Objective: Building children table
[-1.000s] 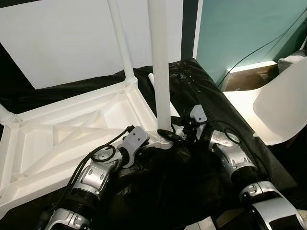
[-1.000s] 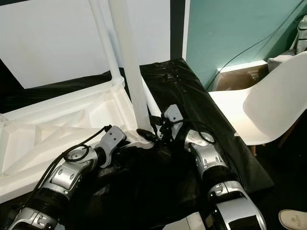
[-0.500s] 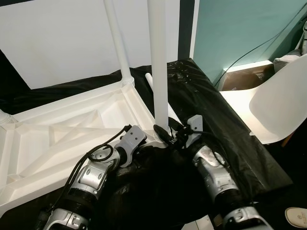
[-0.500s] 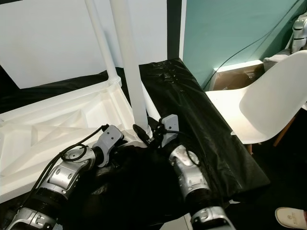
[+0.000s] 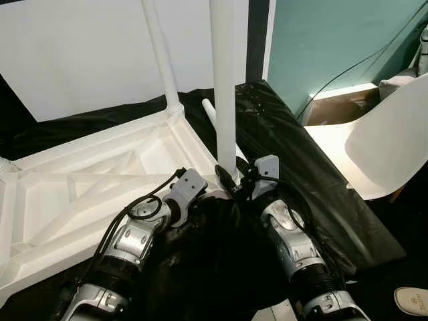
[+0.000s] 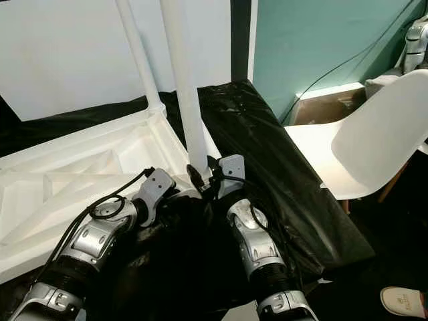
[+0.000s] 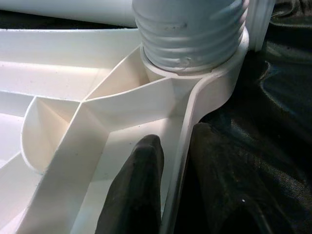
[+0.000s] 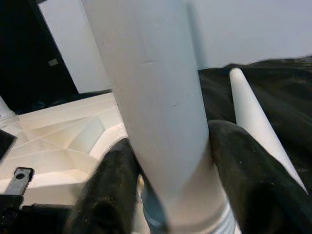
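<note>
While upside down on black sheeting (image 5: 294, 144), white table (image 5: 87, 180) by teal wall (image 5: 334, 40).
Left gripper (image 7: 175, 161) pinching table rim; right gripper (image 8: 170, 161) clamped round upright leg (image 5: 224, 87).

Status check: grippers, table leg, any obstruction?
Left gripper pinching tabletop rim. Right gripper clamped on upright leg at its socket. Loose leg lies behind.

Both silver arms reach forward from the bottom of the frame toward its centre. The left gripper (image 7: 173, 161) pinches the tabletop rim (image 7: 187, 131) between its fingers; the right gripper (image 8: 168, 161) clasps the upright table leg (image 8: 151, 92).
</note>
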